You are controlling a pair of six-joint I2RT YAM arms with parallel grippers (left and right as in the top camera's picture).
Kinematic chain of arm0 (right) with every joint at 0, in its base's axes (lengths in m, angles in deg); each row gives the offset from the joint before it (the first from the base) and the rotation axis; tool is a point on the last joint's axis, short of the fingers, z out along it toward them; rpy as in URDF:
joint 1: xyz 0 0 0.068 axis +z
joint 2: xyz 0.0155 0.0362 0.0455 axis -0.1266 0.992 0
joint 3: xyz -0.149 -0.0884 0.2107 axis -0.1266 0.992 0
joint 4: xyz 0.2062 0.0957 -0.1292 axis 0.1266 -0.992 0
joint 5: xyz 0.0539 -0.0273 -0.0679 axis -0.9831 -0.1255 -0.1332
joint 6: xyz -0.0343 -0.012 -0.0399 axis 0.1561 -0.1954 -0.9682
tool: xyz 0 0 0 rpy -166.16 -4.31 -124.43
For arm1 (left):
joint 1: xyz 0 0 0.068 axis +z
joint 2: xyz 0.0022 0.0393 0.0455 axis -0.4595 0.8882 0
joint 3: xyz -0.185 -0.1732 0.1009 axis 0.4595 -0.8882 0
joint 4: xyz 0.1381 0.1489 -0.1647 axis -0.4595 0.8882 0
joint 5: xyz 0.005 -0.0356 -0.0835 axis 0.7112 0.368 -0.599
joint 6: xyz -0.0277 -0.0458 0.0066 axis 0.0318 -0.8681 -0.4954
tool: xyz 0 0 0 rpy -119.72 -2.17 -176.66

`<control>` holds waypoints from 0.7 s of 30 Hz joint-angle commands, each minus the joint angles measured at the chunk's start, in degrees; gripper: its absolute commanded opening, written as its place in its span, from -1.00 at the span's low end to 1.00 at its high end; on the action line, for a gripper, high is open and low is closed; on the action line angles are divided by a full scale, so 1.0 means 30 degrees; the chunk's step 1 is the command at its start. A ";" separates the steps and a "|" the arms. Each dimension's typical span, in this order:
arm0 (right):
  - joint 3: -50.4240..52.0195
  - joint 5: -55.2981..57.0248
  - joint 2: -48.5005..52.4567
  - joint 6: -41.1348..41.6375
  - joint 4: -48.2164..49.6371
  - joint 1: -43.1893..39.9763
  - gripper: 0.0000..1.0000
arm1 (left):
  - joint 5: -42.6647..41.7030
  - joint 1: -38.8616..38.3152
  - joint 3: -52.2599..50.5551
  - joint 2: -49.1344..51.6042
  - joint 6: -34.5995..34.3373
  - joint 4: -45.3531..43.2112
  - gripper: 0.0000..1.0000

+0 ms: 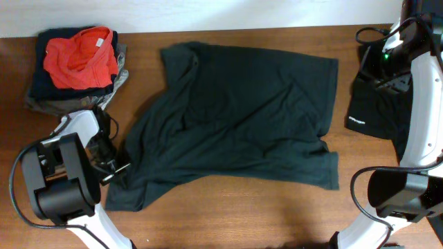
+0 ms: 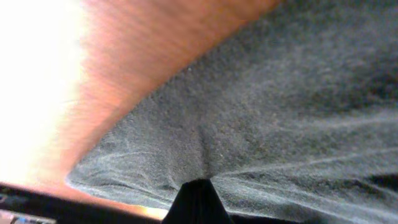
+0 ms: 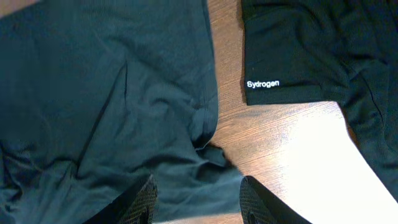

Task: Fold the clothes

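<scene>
A dark, nearly black shirt [image 1: 235,117] lies spread and wrinkled across the middle of the table. My left gripper [image 1: 116,168] sits low at its lower left edge, shut on a pinch of the fabric [image 2: 249,124]; creases run to the closed tip [image 2: 199,185]. My right gripper [image 3: 198,186] hangs open well above the shirt's right side [image 3: 93,93], with nothing between its fingers. A second black shirt [image 1: 377,114] with a white "Sydrogen" print [image 3: 263,83] lies at the right edge, partly under the right arm [image 1: 421,104].
A stack of folded clothes with a red garment on top [image 1: 79,59] sits at the back left corner. Bare wooden table [image 1: 242,207] shows along the front edge and as a narrow strip [image 3: 273,137] between the two shirts.
</scene>
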 commanded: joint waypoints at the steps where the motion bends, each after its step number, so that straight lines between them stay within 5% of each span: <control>1: -0.0015 -0.0117 -0.0197 0.0015 0.0160 0.0015 -0.03 | 0.2200 0.0401 -0.0576 -0.0852 -0.0430 -0.0248 -0.99; 15: 0.0022 -0.1137 0.1100 0.0015 0.0525 0.0095 -0.03 | 0.1202 0.0226 -0.0568 -1.0564 0.0087 -0.0299 -0.97; 17: 0.0022 -0.1137 0.1494 0.0015 0.0678 0.0262 -0.02 | -0.1093 -0.0284 -0.0568 -1.1118 0.2521 -0.1224 -0.65; 20: 0.0022 -0.1137 0.2091 0.0015 0.0809 0.0619 0.23 | -0.4510 -0.1472 -0.0568 -1.1242 0.5435 -0.2535 0.29; 21: 0.0022 -0.1129 0.2295 0.0007 0.0823 0.0758 0.31 | -0.5122 -0.1953 -0.0568 -1.1176 0.5887 -0.2994 0.41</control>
